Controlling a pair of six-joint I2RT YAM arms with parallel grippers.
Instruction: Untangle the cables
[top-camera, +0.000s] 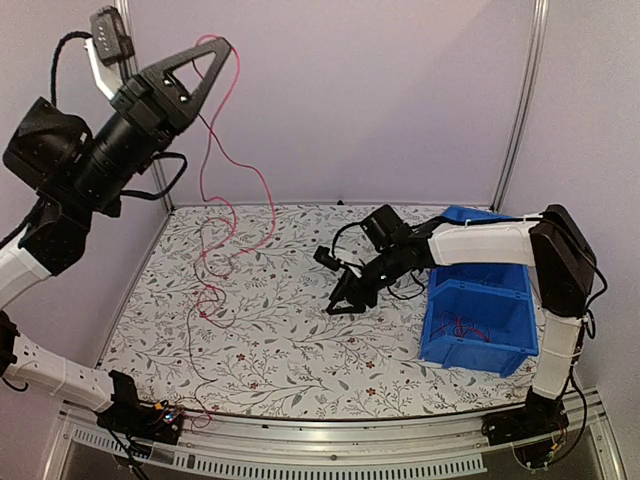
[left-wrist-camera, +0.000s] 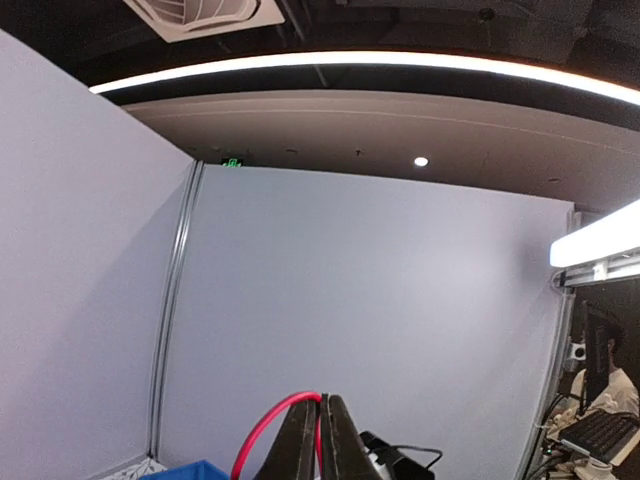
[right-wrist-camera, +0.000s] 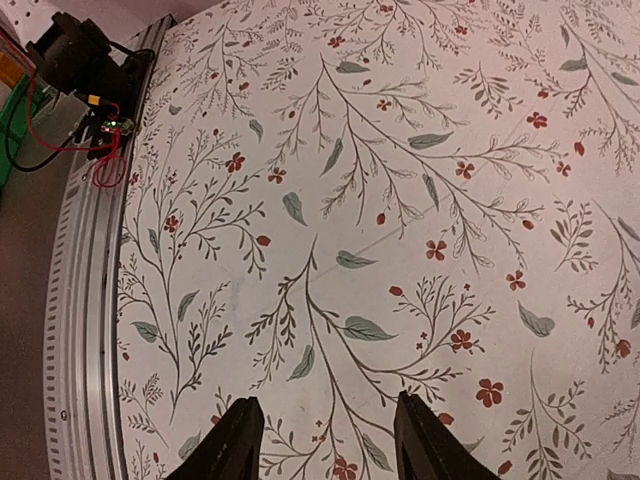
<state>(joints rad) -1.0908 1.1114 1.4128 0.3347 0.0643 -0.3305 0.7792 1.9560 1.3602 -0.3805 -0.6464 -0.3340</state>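
Red wire, very thin, runs up from the flowered tabletop (top-camera: 300, 345) to the left claw (top-camera: 218, 48), which is raised high at the back left, well above the table. The claw is pinched shut on the cables (top-camera: 213, 262) at its very tip. From there the strands hang down in long slack curves to a loose tangle of loops on the left half of the table, with a darker strand trailing toward the near edge. In the left wrist view the left claw (left-wrist-camera: 322, 412) has its jaws pressed together, and a red loop (left-wrist-camera: 262, 428) arches out just beside them on the left.

The right claw (top-camera: 343, 303) sits low over the middle of the table, well apart from the tangle and to its right. Its jaws stand parted with only bare tabletop (right-wrist-camera: 400, 200) between them in the wrist view (right-wrist-camera: 325, 445).

A blue bin (top-camera: 480, 352) stands at the right edge, with a few loose red strands (top-camera: 468, 328) lying inside it.
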